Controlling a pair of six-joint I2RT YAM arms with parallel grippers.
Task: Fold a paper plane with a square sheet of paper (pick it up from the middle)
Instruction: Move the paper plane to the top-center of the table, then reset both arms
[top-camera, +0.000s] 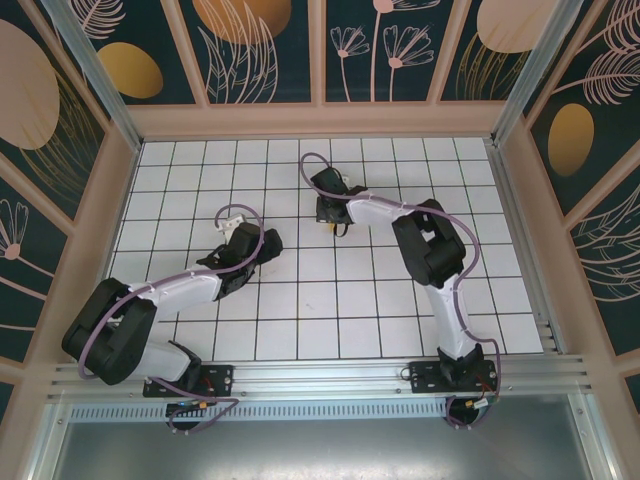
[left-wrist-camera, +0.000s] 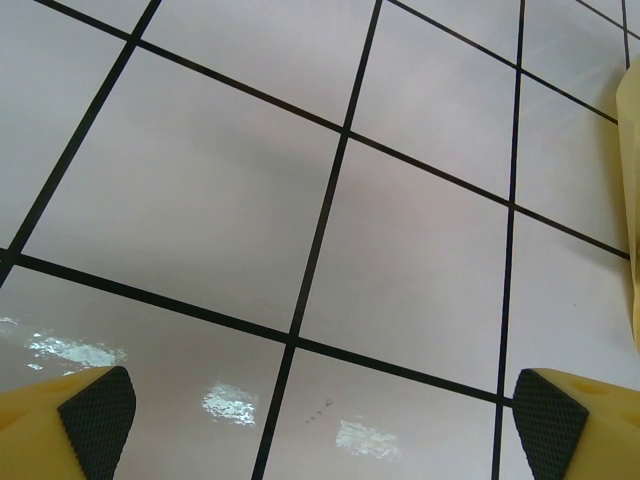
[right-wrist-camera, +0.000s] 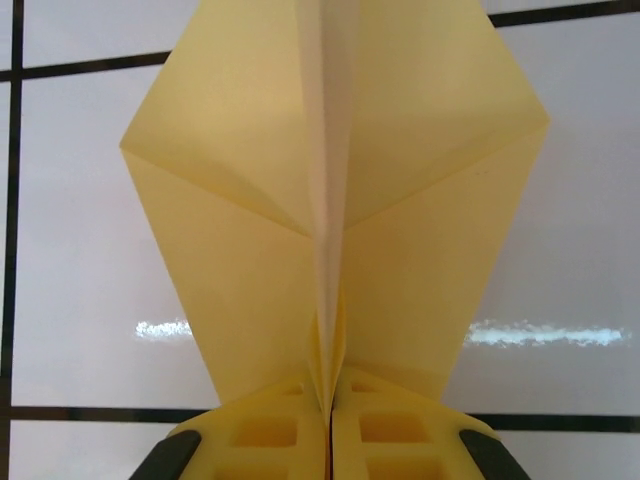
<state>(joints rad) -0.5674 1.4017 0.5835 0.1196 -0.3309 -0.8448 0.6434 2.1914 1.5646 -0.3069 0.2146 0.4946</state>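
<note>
Pinching the folded yellow paper plane along its centre crease, the right gripper is clamped on it over the middle of the tiled table. The left gripper hovers spread wide and empty, just near-left of the plane.

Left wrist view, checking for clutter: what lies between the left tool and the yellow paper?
Just bare table tiles between left tool and yellow paper, per the left wrist view.

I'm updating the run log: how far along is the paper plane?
Done: the yellow paper has diagonal nose folds and a centre crease. In hand: the right arm's fingers pinch it shut along that crease; the left arm's fingers hang open over the tiled table. Left, likely: the wing folds.
</note>
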